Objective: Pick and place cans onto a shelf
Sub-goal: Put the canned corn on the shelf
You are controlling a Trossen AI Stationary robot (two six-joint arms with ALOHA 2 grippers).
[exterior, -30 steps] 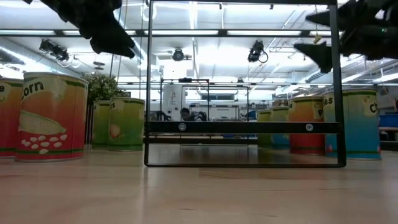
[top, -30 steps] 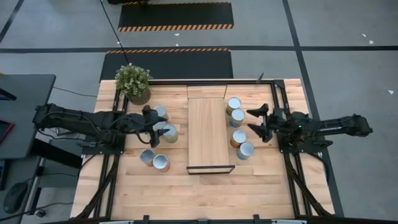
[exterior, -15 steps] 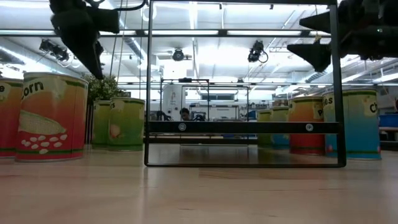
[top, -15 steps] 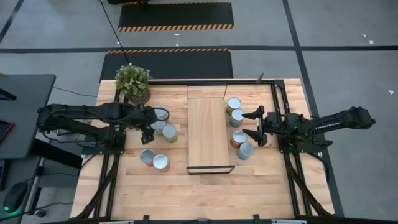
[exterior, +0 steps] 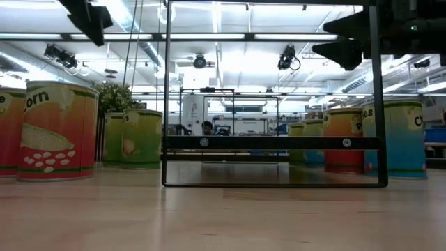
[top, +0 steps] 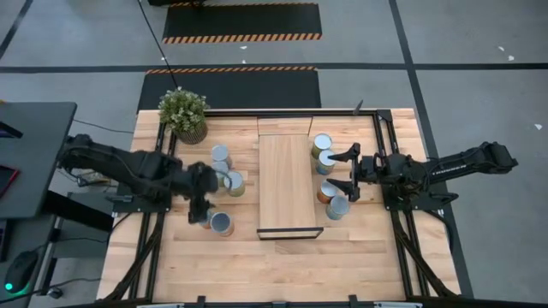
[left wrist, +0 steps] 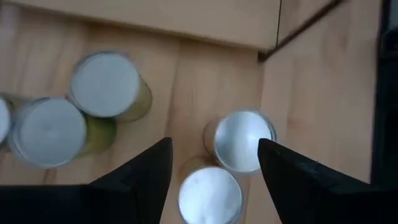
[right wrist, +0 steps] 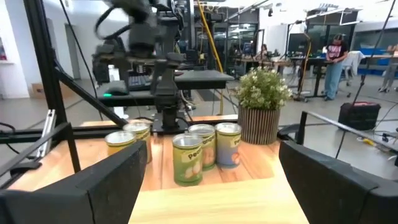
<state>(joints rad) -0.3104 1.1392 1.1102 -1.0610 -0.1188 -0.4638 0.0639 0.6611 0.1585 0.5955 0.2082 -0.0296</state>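
The shelf [top: 289, 184] stands in the table's middle, a light board in a thin dark frame with nothing on it. Several cans stand left of it: a far group [top: 233, 182] and a near pair [top: 222, 223]. Several more stand along its right side [top: 329, 188]. My left gripper [top: 202, 210] is open, pointing down above the near pair; the left wrist view shows it [left wrist: 214, 146] with those two silver tops [left wrist: 239, 140] below. My right gripper [top: 341, 171] is open and level, above the right-hand cans, pointing toward the shelf. It holds nothing.
A potted green plant [top: 183, 114] stands at the far left corner, behind the left cans. Dark frame rails [top: 154, 248] run along the table's left and right sides. Bare plank tabletop [top: 282, 265] lies in front of the shelf.
My left gripper has gone from above the far group of cans toward the table's near edge and turned to point down over the near pair. My right gripper has gone a little toward the shelf. No can has moved.
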